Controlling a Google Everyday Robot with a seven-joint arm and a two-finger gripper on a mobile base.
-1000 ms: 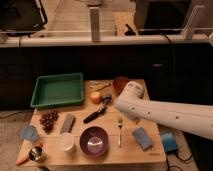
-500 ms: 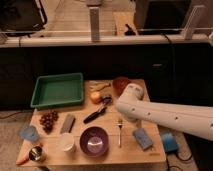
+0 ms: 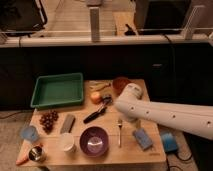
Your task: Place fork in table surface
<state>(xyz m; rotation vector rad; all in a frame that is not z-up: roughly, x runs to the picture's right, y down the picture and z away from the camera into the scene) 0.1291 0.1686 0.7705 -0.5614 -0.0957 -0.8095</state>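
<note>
The slim silver fork lies flat on the tan slatted table surface, pointing away from the front edge, between the purple bowl and a blue sponge. My white arm reaches in from the right across the table. The gripper is mostly hidden under the arm's end, just beyond and to the right of the fork's far tip. Nothing shows in it, and the fork lies apart from it.
A green tray stands at the back left. A black-handled utensil, an orange fruit and a brown bowl sit mid-table. Grapes, a grey block, a white cup, a blue cup and a metal can fill the left front.
</note>
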